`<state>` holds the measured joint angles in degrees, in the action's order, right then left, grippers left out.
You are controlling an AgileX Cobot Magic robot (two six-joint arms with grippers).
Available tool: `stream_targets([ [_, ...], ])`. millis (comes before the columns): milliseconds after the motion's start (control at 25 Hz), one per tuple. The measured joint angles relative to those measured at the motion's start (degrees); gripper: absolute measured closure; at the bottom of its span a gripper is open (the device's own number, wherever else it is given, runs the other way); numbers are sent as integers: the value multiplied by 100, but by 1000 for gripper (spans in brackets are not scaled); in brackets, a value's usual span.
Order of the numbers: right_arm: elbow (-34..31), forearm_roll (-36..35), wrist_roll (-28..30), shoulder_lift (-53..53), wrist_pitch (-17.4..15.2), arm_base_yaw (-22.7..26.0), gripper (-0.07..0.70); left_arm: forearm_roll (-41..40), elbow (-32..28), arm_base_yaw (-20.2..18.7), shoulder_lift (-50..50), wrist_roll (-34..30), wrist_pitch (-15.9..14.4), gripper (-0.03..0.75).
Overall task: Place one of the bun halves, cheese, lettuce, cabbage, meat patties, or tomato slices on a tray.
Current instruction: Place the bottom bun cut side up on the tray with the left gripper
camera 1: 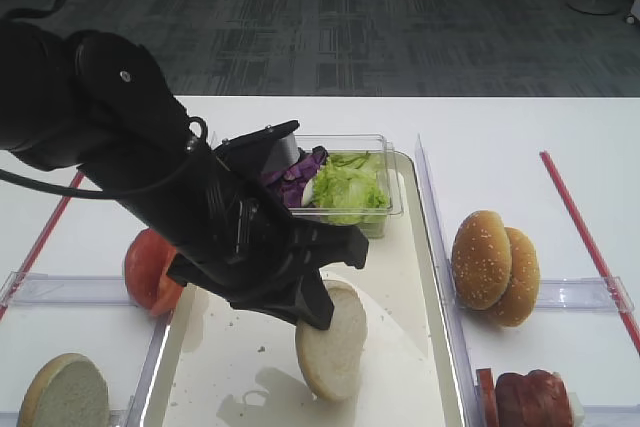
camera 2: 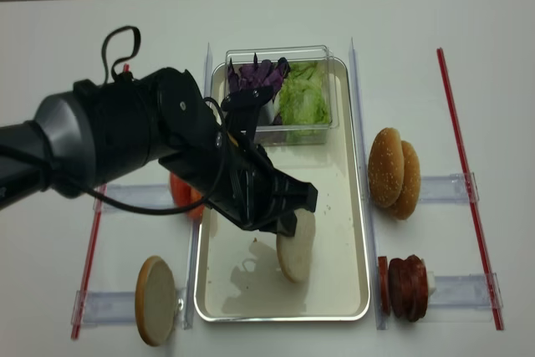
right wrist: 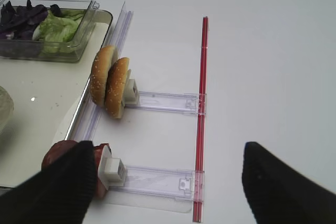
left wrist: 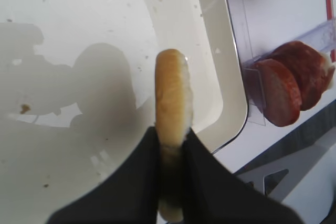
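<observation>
A: Why does the tray sit mid-tabletop?
B: Both arms can reach it, I'd guess.
A: And the bun half?
B: Held on edge, low over the tray, left claw clamped on its rim, likely for lowering flat.
A: Right claw?
B: Spread apart, empty.
</observation>
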<state>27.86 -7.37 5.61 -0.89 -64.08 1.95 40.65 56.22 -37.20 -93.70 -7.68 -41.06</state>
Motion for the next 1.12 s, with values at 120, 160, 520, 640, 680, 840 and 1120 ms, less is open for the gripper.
stream_targets([
  [120, 0, 0, 0, 0, 0, 0, 43, 316, 0, 120, -165, -359, 0, 657],
  [160, 0, 0, 0, 0, 0, 0, 43, 380, 0, 138, -200, -435, 0, 657],
  [520, 0, 0, 0, 0, 0, 0, 43, 1153, -40, 390, -646, -1236, -70, 658],
  [640, 0, 0, 0, 0, 0, 0, 43, 1210, -53, 416, -742, -1276, -69, 658],
  [680, 0, 0, 0, 0, 0, 0, 43, 1224, -53, 429, -798, -1276, -69, 658],
  [840, 0, 0, 0, 0, 0, 0, 43, 1333, -53, 463, -937, -1276, -90, 659],
  [1120, 0, 0, 0, 0, 0, 0, 43, 1361, -53, 463, -1015, -1276, -123, 659],
])
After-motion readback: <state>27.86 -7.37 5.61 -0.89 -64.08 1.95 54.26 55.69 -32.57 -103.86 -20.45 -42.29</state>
